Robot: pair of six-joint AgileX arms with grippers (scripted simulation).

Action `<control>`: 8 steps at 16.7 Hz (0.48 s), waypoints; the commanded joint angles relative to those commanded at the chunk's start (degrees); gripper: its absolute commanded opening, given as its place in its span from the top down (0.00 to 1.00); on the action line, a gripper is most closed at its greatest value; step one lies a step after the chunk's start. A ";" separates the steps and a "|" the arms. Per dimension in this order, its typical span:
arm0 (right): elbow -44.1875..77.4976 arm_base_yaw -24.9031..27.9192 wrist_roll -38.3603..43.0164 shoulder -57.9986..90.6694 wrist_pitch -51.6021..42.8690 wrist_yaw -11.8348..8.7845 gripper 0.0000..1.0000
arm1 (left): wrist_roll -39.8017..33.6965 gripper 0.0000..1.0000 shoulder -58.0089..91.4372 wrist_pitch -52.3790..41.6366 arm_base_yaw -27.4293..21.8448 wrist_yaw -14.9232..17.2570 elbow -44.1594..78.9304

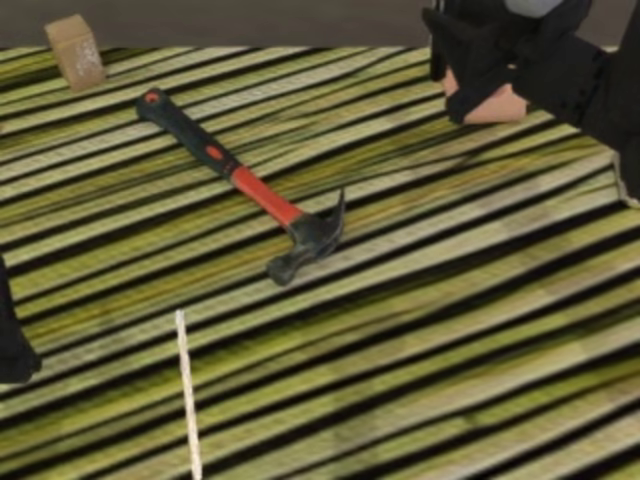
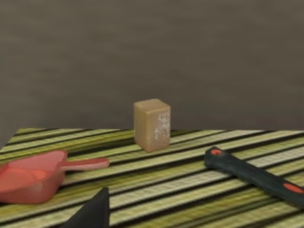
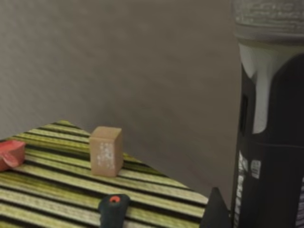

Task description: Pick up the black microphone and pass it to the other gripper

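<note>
The black microphone stands upright and close in the right wrist view, clear of the table, with a grey mesh head and a white collar. In the top view its head shows at the far right edge. My right gripper is raised there and shut on it; one fingertip shows beside the black body. The other gripper, my left gripper, sits at the table's left edge, far from the microphone. One of its fingertips shows with nothing beside it, open.
A claw hammer with a red-and-black handle lies diagonally left of centre. A tan box stands at the far left corner, a red scoop to its left. A thin white stick lies near the front. A peach shape shows under the right gripper.
</note>
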 joint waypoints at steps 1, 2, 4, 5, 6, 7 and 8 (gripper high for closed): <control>0.00 0.00 0.00 0.00 0.00 0.00 1.00 | 0.00 0.00 0.00 0.00 0.00 0.00 0.00; 0.00 0.00 0.00 0.00 0.00 0.00 1.00 | 0.00 0.00 0.00 0.00 0.00 0.00 0.00; 0.20 0.47 0.16 0.07 -0.18 0.22 1.00 | 0.00 0.00 0.00 0.00 0.00 0.00 0.00; -0.10 1.21 0.20 -0.51 -0.37 0.90 1.00 | 0.00 0.00 0.00 0.00 0.00 0.00 0.00; -0.58 2.39 0.26 -1.50 -0.68 2.09 1.00 | 0.00 0.00 0.00 0.00 0.00 0.00 0.00; -1.23 3.94 0.36 -2.84 -1.10 3.68 1.00 | 0.00 0.00 0.00 0.00 0.00 0.00 0.00; -2.02 5.76 0.47 -4.40 -1.62 5.56 1.00 | 0.00 0.00 0.00 0.00 0.00 0.00 0.00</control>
